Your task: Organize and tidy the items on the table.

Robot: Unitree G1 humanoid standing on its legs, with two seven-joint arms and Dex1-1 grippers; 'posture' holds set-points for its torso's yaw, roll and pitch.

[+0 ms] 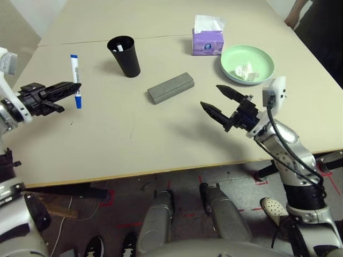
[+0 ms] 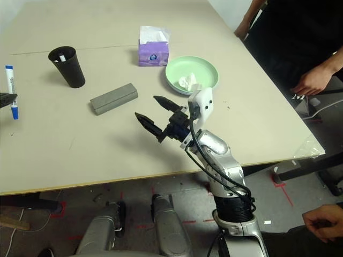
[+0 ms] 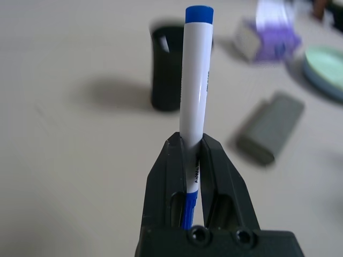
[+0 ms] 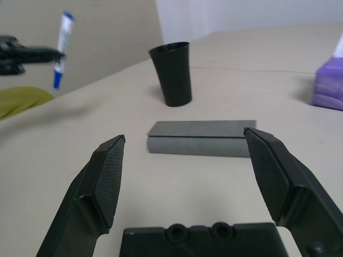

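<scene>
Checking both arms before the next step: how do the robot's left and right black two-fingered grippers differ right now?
The left gripper is shut on a white blue-capped marker; the right gripper is open and holds nothing. The left hangs beside the tall black cup, the right near the grey oblong case. Both hover above the table.

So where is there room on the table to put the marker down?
Lots of bare table lies along the near side, between the left gripper holding the marker and the open right gripper, in front of the grey case. It is more crowded farther back, around the black cup, tissue box and green plate.
</scene>
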